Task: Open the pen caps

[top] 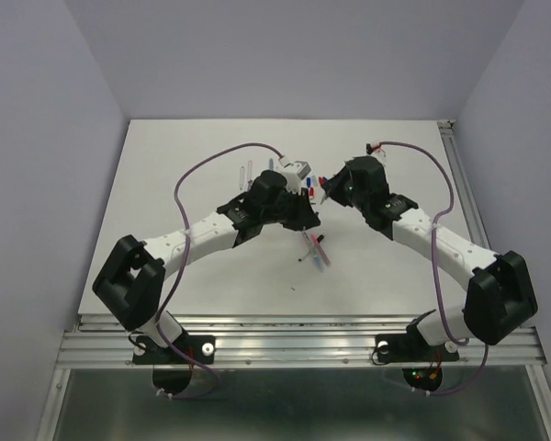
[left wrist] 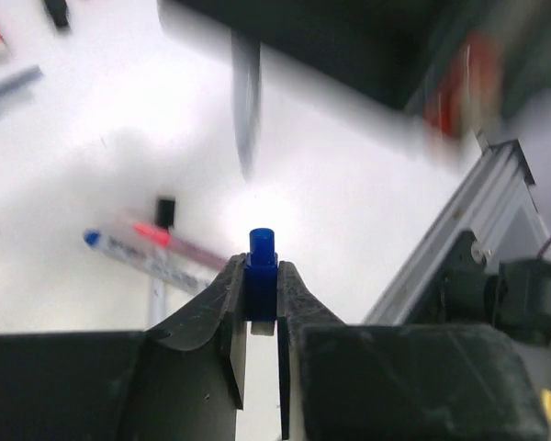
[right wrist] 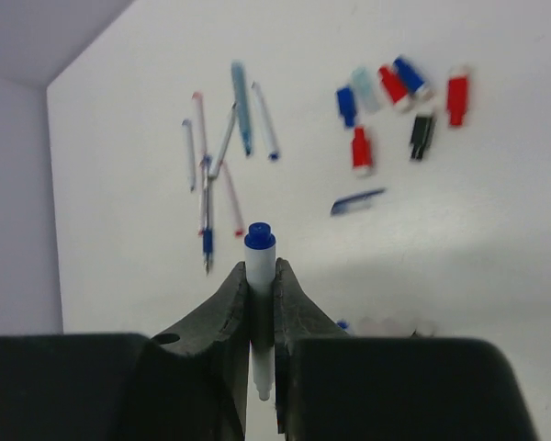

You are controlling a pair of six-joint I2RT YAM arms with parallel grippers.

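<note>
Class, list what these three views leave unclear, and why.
1. Top view: the held items, too small and hidden beneath the left arm and right arm.
2. Left wrist view: the dark mass overhead is blurred beyond naming.
3. Left wrist view: the blue cap's lower part, between the fingers.
4. Right wrist view: pale objects at lower right, blurred.

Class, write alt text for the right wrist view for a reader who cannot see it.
The right gripper clamps a white pen with a blue end. Beyond, on the table, lie loose red, blue and black pen caps and several pens.
</note>
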